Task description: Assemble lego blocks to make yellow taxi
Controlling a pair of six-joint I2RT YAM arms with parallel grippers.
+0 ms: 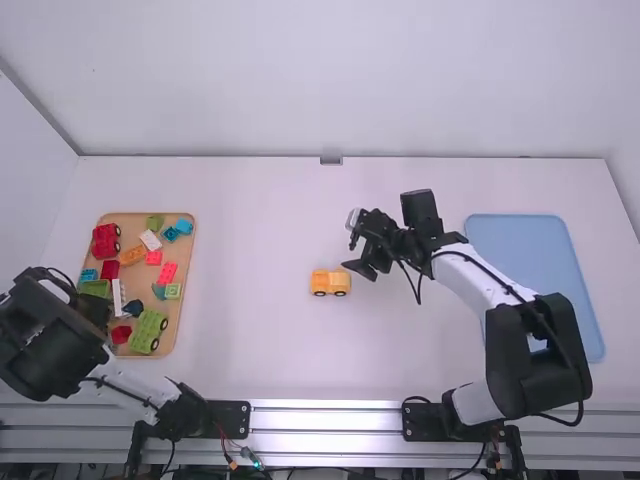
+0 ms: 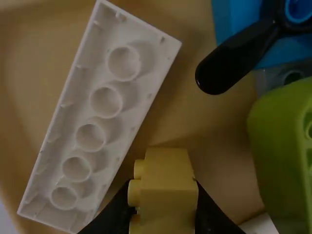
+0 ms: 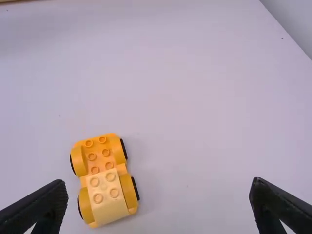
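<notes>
Evidently, the left fingers (image 1: 96,309) pinch a yellow block (image 2: 168,175); the right fingers (image 1: 362,269) are spread.

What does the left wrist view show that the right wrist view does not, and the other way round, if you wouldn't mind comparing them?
Left wrist view: the left gripper closed on a yellow studded plastic block, a long white plastic brick lying hollow side up, and a rounded green plastic block.

Right wrist view: the open right gripper and an orange wheeled base carrying a pale yellow four-stud block.

Both: the tan tray.
</notes>
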